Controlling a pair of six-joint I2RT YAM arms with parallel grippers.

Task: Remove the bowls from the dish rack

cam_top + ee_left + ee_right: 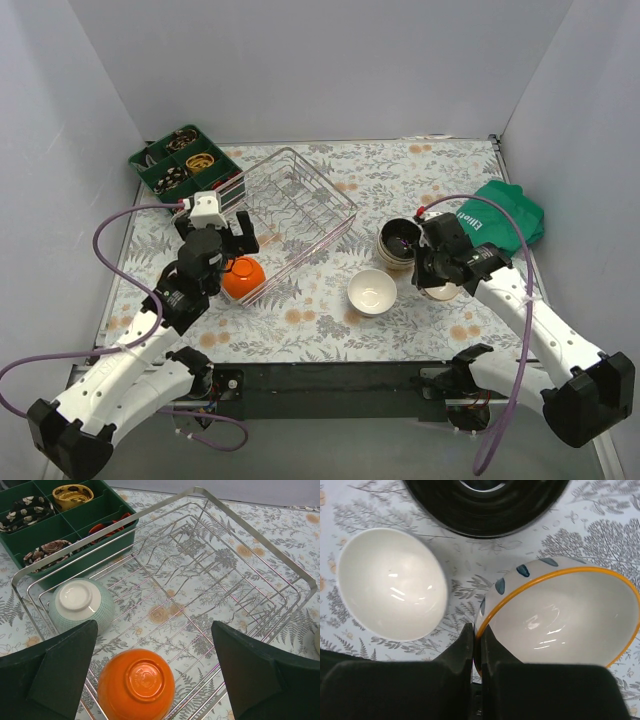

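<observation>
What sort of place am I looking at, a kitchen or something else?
Probably a robot test booth, not a kitchen: plain grey walls box in one table with a floral cloth, robot arms are bolted to its near edge, and a dish rack holds an orange bowl.

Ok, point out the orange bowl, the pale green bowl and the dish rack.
orange bowl (136, 682), left wrist view, on its upturned base.
pale green bowl (80, 597), left wrist view, on its white upturned foot.
dish rack (200, 597), left wrist view, on its bare wire floor.
</observation>
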